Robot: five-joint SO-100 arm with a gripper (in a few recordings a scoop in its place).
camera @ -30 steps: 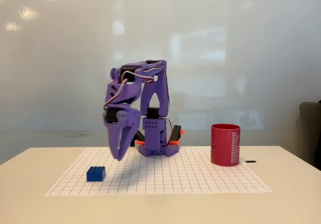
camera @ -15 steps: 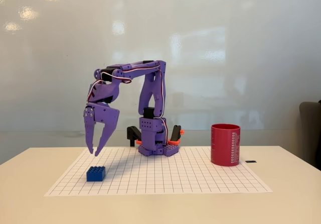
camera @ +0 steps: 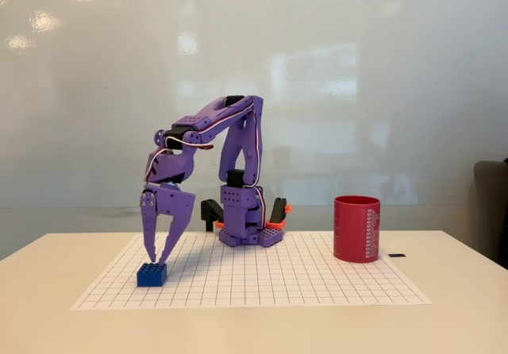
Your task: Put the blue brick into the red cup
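The blue brick (camera: 152, 275) lies on the white grid sheet (camera: 262, 278) near its front left corner. My purple gripper (camera: 156, 259) points straight down right above the brick, shut, its fingertips just over the brick's studs and nothing held between them. The red cup (camera: 356, 228) stands upright at the sheet's right side, far from the gripper, with white print down its side.
The arm's purple base (camera: 250, 231) with orange parts sits at the back middle of the sheet. A small black item (camera: 397, 255) lies on the table right of the cup. A dark chair edge (camera: 494, 211) shows at far right.
The arm swung left and reached out, then lowered; the gripper stayed shut and came down from mid-air to just over the blue brick. Brick and cup have not moved.
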